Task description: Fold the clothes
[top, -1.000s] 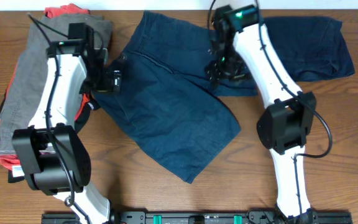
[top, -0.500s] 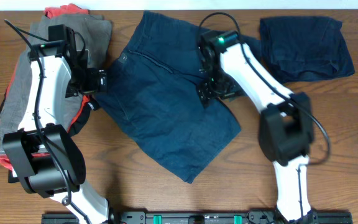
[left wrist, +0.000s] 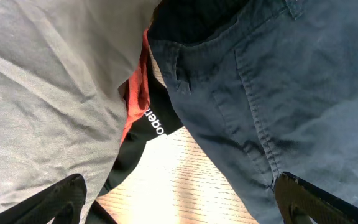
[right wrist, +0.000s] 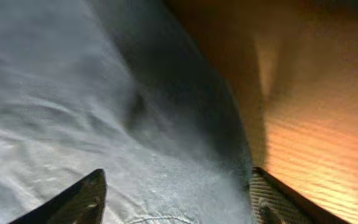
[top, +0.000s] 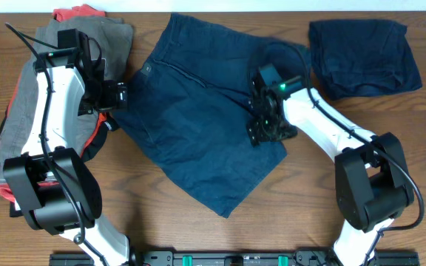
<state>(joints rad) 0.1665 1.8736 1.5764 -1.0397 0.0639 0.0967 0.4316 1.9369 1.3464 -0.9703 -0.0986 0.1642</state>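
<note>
Lying at the left edge of the wooden tabletop (top: pixel 139 199) is a pile of clothes: a grey garment (top: pixel 22 100) on top, a red-orange one (top: pixel 72 12) showing at its far end, and a black one (top: pixel 106 125) with white lettering poking out on its right side. The left arm reaches over this pile. The left gripper (top: pixel 118 96) hangs between the pile and the left edge of the dark navy-blue shorts (top: pixel 191 125). Its jaws are spread wide with nothing between them. The left wrist view looks down on the grey fabric (left wrist: pixel 48 81), a strip of red-orange (left wrist: pixel 135 99), the black piece (left wrist: pixel 151 130) and the seamed waistband of the shorts (left wrist: pixel 278 81), with bare wood (left wrist: pixel 179 180) just below them.

The shorts lie spread flat across the middle of the tabletop, waistband toward the left side, one leg running toward the near right. The right gripper (top: pixel 266 127) is down on the right edge of the shorts. In the blurred right wrist view its fingers (right wrist: pixel 79 196) stand apart over the navy cloth (right wrist: pixel 104 124) where it meets the wood (right wrist: pixel 316 124), closing but not yet pinching.

At the far right a folded navy garment (top: pixel 364 55) lies apart from the shorts.
</note>
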